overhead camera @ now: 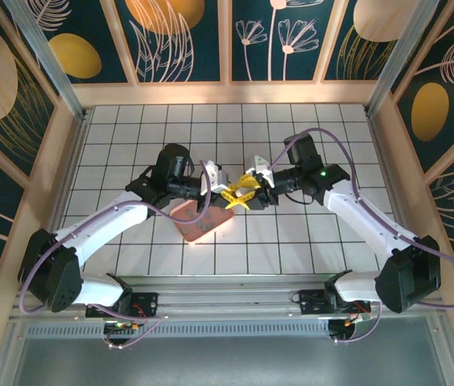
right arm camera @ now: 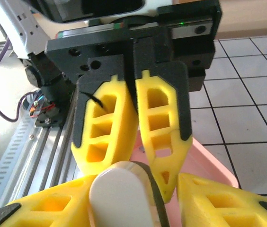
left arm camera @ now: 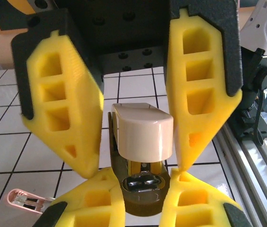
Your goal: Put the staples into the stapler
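Nearest me, the pink tray rests on the surface. Over its far side, my left gripper has its jaws clamped on the stapler base, steadying it. The right gripper straddles the pale raised lid, jaws part open and not yet pinching, I judge.

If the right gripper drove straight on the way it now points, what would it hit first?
Most likely the stapler: the right gripper straddles its whitish cap with open fingers, and the left gripper grips its base from the opposite side. Exact depth is unclear.
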Robot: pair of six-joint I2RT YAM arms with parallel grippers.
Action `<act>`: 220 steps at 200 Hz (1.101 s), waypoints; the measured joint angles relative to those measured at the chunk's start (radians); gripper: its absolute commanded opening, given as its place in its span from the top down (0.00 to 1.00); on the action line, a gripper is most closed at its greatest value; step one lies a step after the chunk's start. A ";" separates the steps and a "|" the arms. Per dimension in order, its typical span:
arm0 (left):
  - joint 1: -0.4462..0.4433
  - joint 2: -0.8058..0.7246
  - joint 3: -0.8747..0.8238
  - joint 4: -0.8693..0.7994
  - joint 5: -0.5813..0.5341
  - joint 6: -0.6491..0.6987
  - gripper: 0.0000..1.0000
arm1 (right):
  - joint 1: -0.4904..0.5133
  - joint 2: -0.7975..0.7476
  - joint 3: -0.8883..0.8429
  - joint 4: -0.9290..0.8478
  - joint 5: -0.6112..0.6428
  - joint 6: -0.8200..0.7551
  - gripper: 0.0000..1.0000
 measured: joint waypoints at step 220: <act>0.000 0.000 0.000 -0.005 0.012 -0.001 1.00 | -0.034 -0.015 -0.001 0.002 -0.086 -0.012 0.81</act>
